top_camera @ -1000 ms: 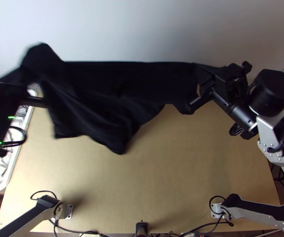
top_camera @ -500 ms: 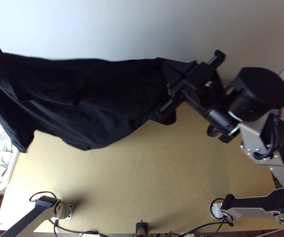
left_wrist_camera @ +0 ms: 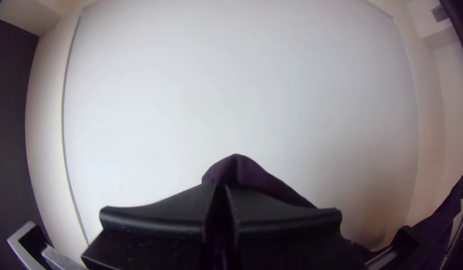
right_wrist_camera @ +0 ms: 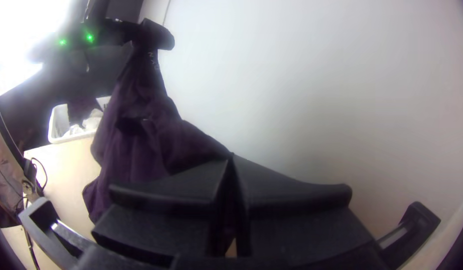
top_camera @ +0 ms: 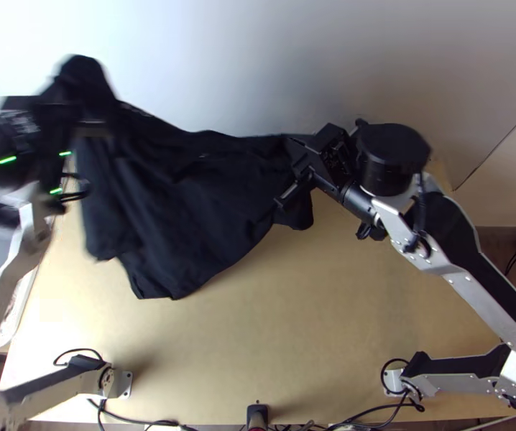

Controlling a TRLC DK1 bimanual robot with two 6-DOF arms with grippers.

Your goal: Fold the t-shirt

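T-shirt [top_camera: 179, 208] shifted; white basket [right_wrist_camera: 60, 116] holds pale cloth [right_wrist_camera: 93, 121].

The light wooden table [top_camera: 287, 330] carries, seemingly, black cables [top_camera: 78, 350] near its edge.

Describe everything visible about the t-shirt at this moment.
The t-shirt is dark, black in the top view and purplish in the wrist views, of soft-looking, limp cloth with small pale marks near its left-held end. It is unfolded but not flat: it hangs in loose creases between the left gripper and the right gripper, each shut on an upper part. Its uneven lower edge hangs over the table; whether it touches, I cannot tell.
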